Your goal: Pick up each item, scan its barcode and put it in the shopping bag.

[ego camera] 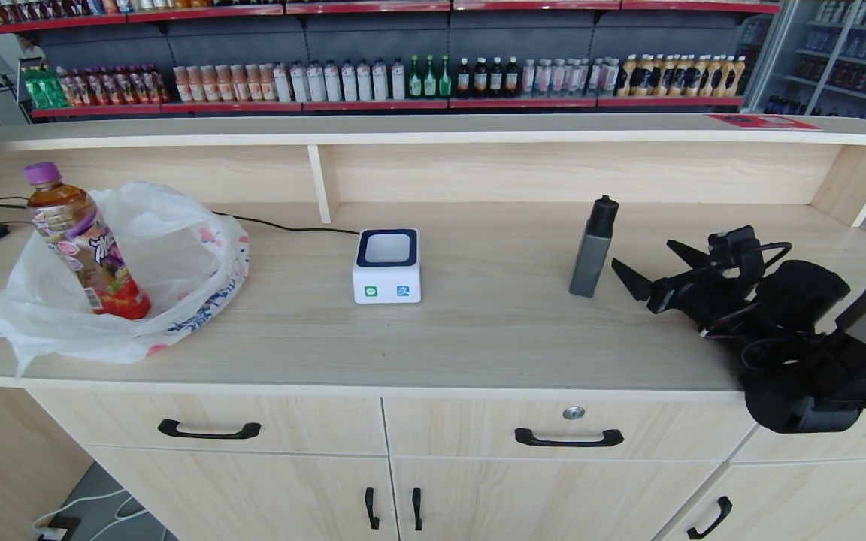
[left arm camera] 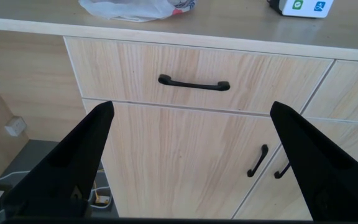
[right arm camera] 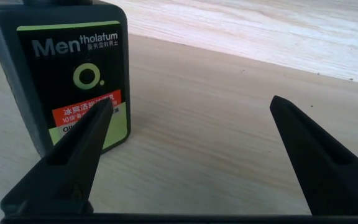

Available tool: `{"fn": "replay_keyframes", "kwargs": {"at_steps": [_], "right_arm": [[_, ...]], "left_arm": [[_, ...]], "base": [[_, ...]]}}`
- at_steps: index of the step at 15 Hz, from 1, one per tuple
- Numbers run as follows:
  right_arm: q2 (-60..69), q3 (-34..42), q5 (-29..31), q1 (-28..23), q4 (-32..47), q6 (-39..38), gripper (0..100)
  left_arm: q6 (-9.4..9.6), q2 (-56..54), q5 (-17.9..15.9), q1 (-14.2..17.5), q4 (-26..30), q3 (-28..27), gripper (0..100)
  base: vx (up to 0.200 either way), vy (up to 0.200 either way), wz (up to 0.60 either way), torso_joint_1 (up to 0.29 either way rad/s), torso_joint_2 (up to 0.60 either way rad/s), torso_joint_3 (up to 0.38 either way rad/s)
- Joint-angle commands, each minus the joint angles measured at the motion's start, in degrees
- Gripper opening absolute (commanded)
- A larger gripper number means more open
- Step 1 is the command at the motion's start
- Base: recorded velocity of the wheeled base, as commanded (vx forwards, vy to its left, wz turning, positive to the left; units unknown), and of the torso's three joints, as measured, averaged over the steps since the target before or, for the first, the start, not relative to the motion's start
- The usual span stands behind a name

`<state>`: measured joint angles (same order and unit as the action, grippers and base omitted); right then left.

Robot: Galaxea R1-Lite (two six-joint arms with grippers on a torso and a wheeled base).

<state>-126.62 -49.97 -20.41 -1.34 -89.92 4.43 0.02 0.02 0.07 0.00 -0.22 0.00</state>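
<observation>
On the counter (ego camera: pixel 478 330), the pick-up of the second item is judged to be the step in hand. A tea bottle (ego camera: pixel 87 248) is already seen standing inside the shopping bag (ego camera: pixel 177 255) at the counter's left end, near the front edge, while a grey bottle (ego camera: pixel 592 252) is left upright and untouched towards the right end, about midway between front edge and back ledge. The right gripper (ego camera: pixel 642 253) is held low over the counter just beside this bottle, on the side of the right end, its fingers spread wide apart and pointed at the bottle with nothing between them. In the right wrist view the grey bottle (right arm camera: pixel 73 74) is seen close ahead of one finger rather than centred in the gap. The next move is therefore thought to call for a slight shift so that the body is taken between both fingers, then a firm closing and a lift towards the scanner (ego camera: pixel 387 267) near the counter's middle. Where the barcode sits cannot be told. The left gripper (left arm camera: pixel 191 106) is held in front of the counter, facing a drawer handle (left arm camera: pixel 194 83), its fingers likewise parted and empty.
</observation>
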Motion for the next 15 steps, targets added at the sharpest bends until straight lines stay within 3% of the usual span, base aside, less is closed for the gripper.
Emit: {"fn": "replay_keyframes", "kwargs": {"at_steps": [1, 6, 11, 12, 15], "right_arm": [[7.71, 7.69, 0.54, -0.07, -0.08, 0.41, 100], [14.56, 12.26, 4.59, 3.63, -0.08, 1.9, 100], [10.78, 7.87, 29.9, 20.94, -0.08, -2.14, 100], [9.73, 6.2, 32.8, 22.61, -0.08, -2.76, 100], [8.24, 5.23, 33.94, 24.54, -0.08, -3.37, 100]], "left_arm": [[0.06, 0.06, 0.01, 0.0, -0.04, 0.0, 100], [0.06, 0.06, 0.01, 0.0, 0.13, 0.0, 100], [0.06, 0.06, 0.01, 0.0, 0.13, 0.0, 100], [0.06, 0.06, 0.01, 0.0, 0.13, 0.0, 100], [0.06, -0.02, 0.01, 0.0, 0.13, 0.0, 100]], "base": [[0.0, 0.0, 0.0, 0.0, 0.0, 0.0], [0.0, 0.0, 0.0, 0.0, 0.0, 0.0], [0.0, 0.0, 0.0, 0.0, 0.0, 0.0], [0.0, 0.0, 0.0, 0.0, 0.0, 0.0], [0.0, 0.0, 0.0, 0.0, 0.0, 0.0]]}}
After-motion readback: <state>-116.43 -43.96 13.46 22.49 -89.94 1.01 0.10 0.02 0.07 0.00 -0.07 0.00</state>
